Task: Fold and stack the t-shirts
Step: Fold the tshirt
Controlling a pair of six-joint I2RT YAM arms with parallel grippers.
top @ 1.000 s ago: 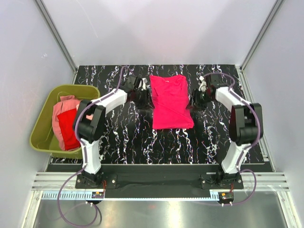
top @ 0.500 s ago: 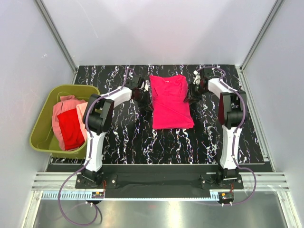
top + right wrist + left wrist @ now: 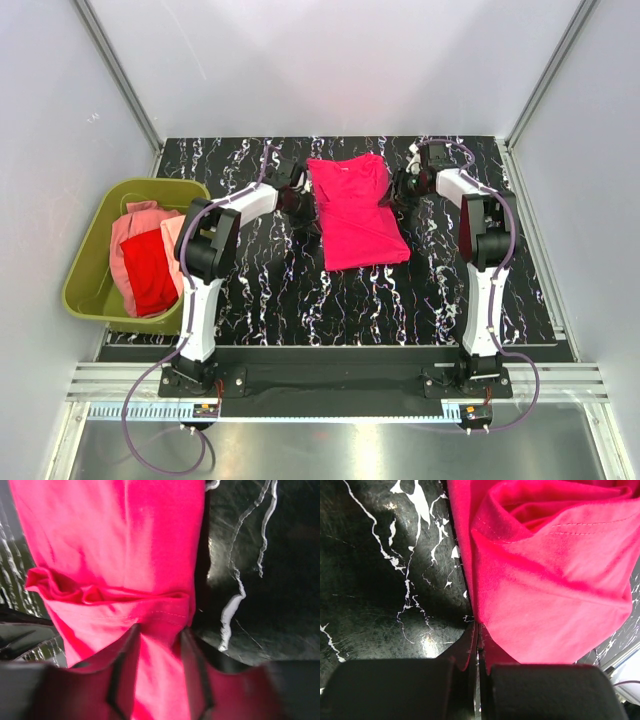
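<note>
A: Magenta shirt (image 3: 355, 212), where does it lie?
B: Flat on the table (image 3: 300, 290), toward the far side, between the two arms. Its sides are turned in, so it shows as a long panel, slightly askew.
A: And the left gripper (image 3: 478, 630)?
B: It sits at the shirt's left edge, about midway along. Its jaws are pressed together, and the wrist view shows the cloth's edge running right into the tips, so it pinches the shirt there.
A: The right gripper (image 3: 157, 635)?
B: It is at the right edge, opposite the left one. Its fingers (image 3: 125, 670) stand apart, astride a hemmed fold, and cloth fills the gap between them. The jaws are part open, not clamped together.
A: Is any cloth off the table?
B: Just beyond the left tips a loose fold bulges up. How high it stands cannot be told.
A: The other shirts?
B: They are in the tub (image 3: 85, 290) beside the table's left edge, well apart from the magenta one. A red shirt (image 3: 150, 270) lies on a salmon shirt (image 3: 125, 235), both crumpled and unfolded
</note>
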